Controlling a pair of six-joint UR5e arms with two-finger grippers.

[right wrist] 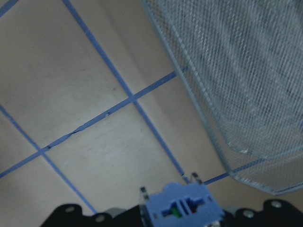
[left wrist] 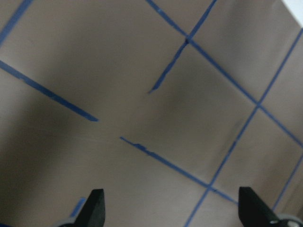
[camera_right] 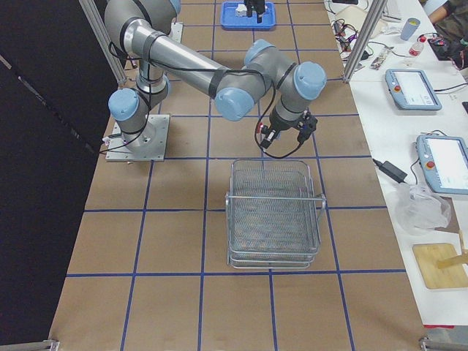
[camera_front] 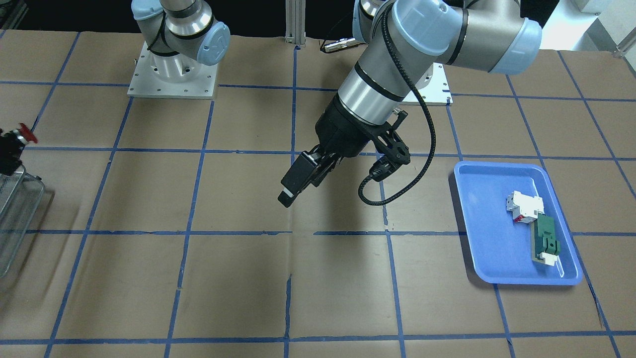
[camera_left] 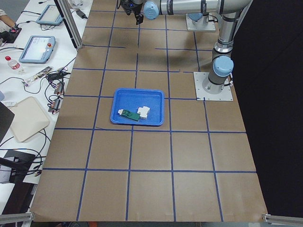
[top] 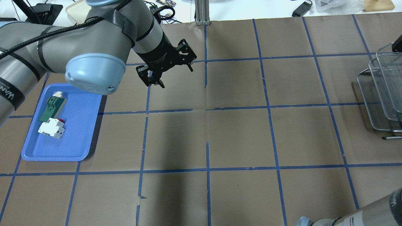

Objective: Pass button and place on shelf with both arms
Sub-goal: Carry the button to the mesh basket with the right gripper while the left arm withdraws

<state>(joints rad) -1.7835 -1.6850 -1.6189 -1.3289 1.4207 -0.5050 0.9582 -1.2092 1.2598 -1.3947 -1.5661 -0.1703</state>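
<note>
The button shows at the left edge of the front-facing view, with its red cap [camera_front: 26, 133] above a black body. My right gripper [camera_front: 7, 150] is shut on it and holds it just above the edge of the grey wire-mesh shelf [camera_front: 15, 219]. The right wrist view shows the shelf mesh [right wrist: 246, 71] below and a blue piece [right wrist: 182, 208] between the fingers. My left gripper [camera_front: 297, 190] hangs over the table's middle, open and empty. Its fingertips [left wrist: 94, 208] stand wide apart over bare paper.
A blue tray [camera_front: 472, 219] on the left arm's side holds a white-and-red block [camera_front: 524, 206] and a green flat part [camera_front: 546, 238]. The table is brown paper with blue tape lines. The arm bases stand at the robot's edge of the table.
</note>
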